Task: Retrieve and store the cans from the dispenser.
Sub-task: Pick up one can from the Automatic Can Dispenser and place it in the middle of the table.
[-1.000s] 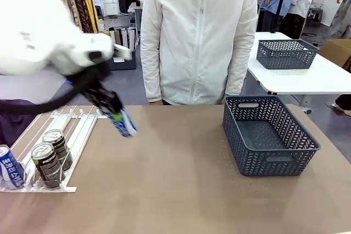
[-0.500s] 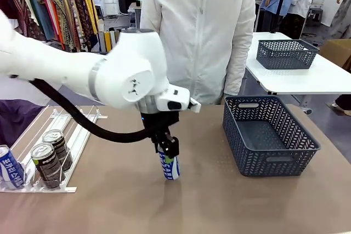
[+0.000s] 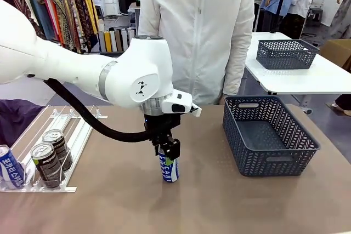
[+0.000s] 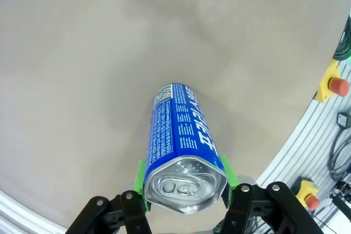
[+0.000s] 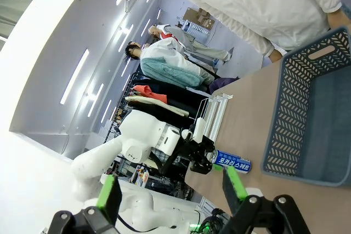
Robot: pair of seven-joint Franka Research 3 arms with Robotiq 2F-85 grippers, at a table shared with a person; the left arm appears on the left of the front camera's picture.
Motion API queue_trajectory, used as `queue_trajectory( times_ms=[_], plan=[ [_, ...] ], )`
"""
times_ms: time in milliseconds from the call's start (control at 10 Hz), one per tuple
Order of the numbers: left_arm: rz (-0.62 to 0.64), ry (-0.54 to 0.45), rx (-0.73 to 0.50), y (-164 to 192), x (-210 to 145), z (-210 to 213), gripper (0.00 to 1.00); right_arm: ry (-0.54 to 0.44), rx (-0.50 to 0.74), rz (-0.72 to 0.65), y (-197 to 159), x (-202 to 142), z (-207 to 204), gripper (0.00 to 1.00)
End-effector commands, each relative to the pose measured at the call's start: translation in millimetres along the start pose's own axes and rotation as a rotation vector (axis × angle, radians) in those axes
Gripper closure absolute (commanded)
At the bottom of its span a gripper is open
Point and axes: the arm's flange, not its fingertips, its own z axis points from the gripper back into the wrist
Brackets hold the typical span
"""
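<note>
A blue can (image 3: 169,169) with white lettering stands upright in the middle of the table, its base at or just above the surface. My left gripper (image 3: 167,154) is shut on its upper part from above. In the left wrist view the green pads (image 4: 141,182) clamp both sides of the can (image 4: 184,135) just below its silver top. The white dispenser (image 3: 77,127) lies at the table's left, with two dark cans (image 3: 48,164) and one blue can (image 3: 11,169) at its near end. My right gripper (image 5: 171,190) is open and holds nothing, far from the can (image 5: 233,164).
A dark grey lattice basket (image 3: 299,157) sits on the right of the table, seemingly with nothing in it. A person in a white jacket (image 3: 197,36) stands at the far edge. A second basket (image 3: 285,53) rests on a white table behind.
My left arm has carried the blue can from beside the dispenser to the table's middle. The can went from tilted to upright, and hardly moved in the last half second.
</note>
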Motion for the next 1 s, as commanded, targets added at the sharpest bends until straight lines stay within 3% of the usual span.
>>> queue_trajectory(
  times_ms=[0,100,500,700,900],
  plan=[
    [-0.001,0.024,0.030,-3,-1,1,0.37,-0.020,0.020,0.005,4,3,-2,0.00],
    [-0.008,0.004,0.041,-4,-1,2,0.00,-0.020,0.020,0.005,4,3,-2,0.00],
    [0.013,-0.118,0.045,0,-18,38,0.00,-0.020,0.020,0.005,4,3,-2,0.00],
    [0.005,-0.182,-0.041,14,-67,96,0.00,-0.020,0.020,0.005,4,3,-2,0.00],
    [0.082,-0.314,-0.149,55,-143,150,0.00,-0.020,0.020,0.005,4,3,-2,0.00]
  ],
)
